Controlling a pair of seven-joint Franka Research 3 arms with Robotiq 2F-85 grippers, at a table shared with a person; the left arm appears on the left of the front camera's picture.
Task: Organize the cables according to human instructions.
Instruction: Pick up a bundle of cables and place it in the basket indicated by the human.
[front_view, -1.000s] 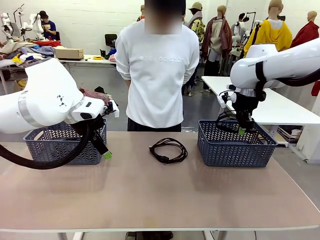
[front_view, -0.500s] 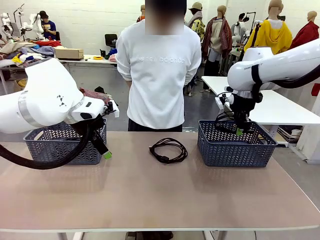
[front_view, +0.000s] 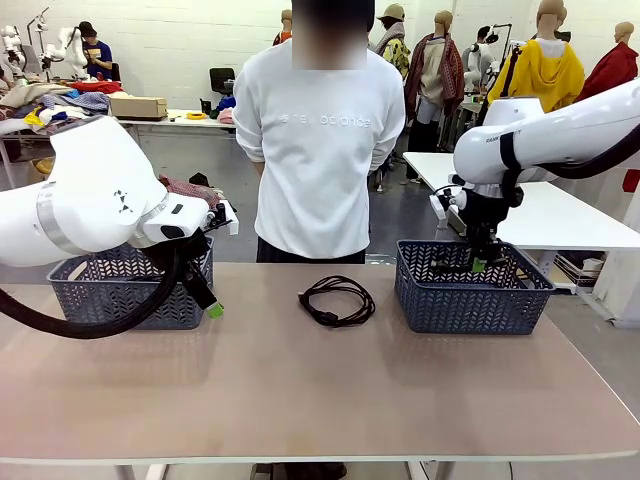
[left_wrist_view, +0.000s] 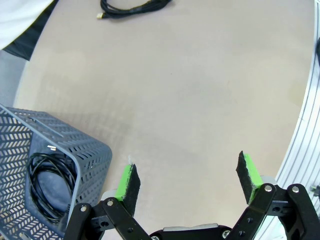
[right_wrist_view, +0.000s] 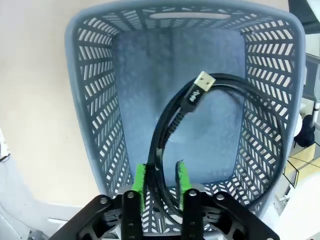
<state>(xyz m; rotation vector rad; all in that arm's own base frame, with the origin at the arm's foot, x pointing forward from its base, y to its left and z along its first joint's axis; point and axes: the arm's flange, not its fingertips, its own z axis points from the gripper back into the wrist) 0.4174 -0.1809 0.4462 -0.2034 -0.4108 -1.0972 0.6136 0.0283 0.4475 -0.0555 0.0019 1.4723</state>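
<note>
a: where's the right gripper (right_wrist_view: 160, 168) now?
b: over the right basket (right_wrist_view: 95, 100), at the worktop's (front_view: 300, 400) far right corner. a black usb cable (right_wrist_view: 172, 120) runs between its green pads (right_wrist_view: 139, 180), and the rest of the loop lies down inside the basket, plug end up.
a: clamped on it?
b: the jaws stand narrow, one pad either side of the cord, but i can't tell whether they're pinching it or clear of it.
a: and the left gripper (left_wrist_view: 187, 172)?
b: jaws spread wide, nothing between them, hanging over bare worktop just beside the left basket (left_wrist_view: 85, 150) at the far left corner. there's a coiled cable (left_wrist_view: 45, 185) in that one.
a: any others?
b: a loose cable (front_view: 337, 300), coiled, near the middle of the far edge, in front of the person (front_view: 318, 150) standing there.
</note>
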